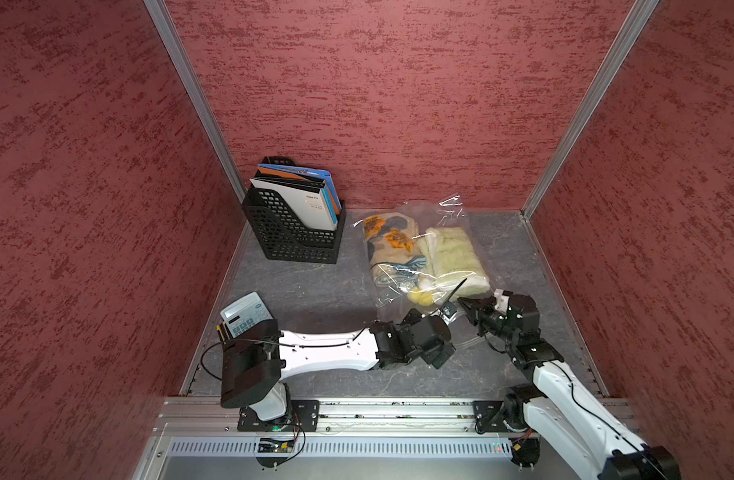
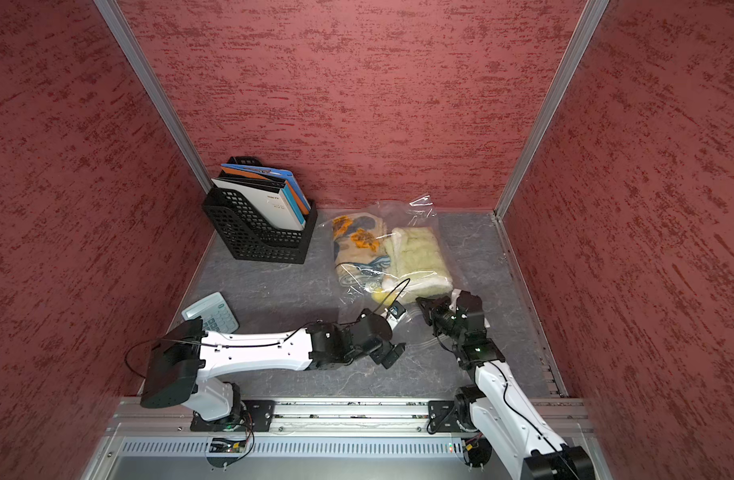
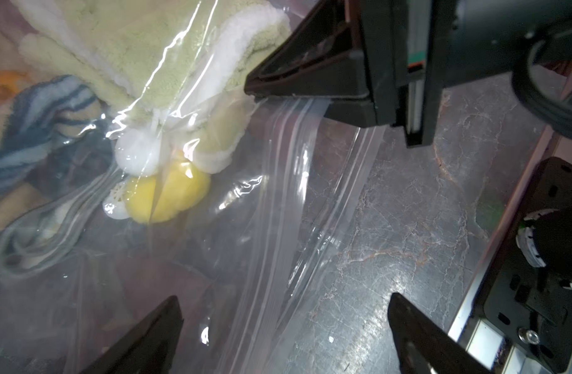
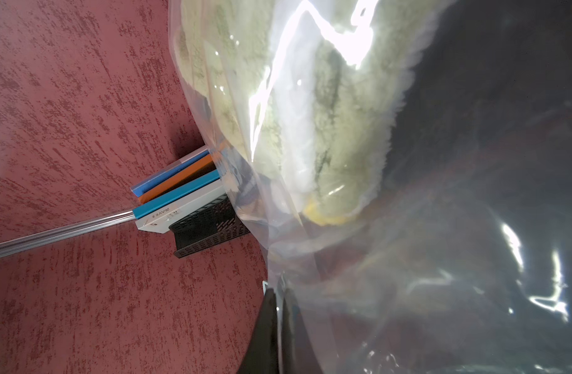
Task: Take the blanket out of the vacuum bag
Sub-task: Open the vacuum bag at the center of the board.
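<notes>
Only 1 bit of writing can be partly read. It is on the white book (image 4: 187,207) in the black rack (image 4: 210,234), far out in front of the right hand (image 4: 278,293), past the vacuum bag (image 4: 408,259). The letters look like "RAVE" or "RAYE"; I cannot tell which. In both top views the small dark print on that book's cover is too tiny to read. So are the keys and round badge on the calculator (image 1: 242,316), far to the left of the left hand (image 3: 284,299).

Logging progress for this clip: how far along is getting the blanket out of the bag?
Done: nothing visible; the blanket lies wholly inside the bag. In hand: right gripper is shut on the bag's near edge by the zip; left gripper hangs open above it. Left: open the mouth, if it isn't, and pull the blanket out.
</notes>
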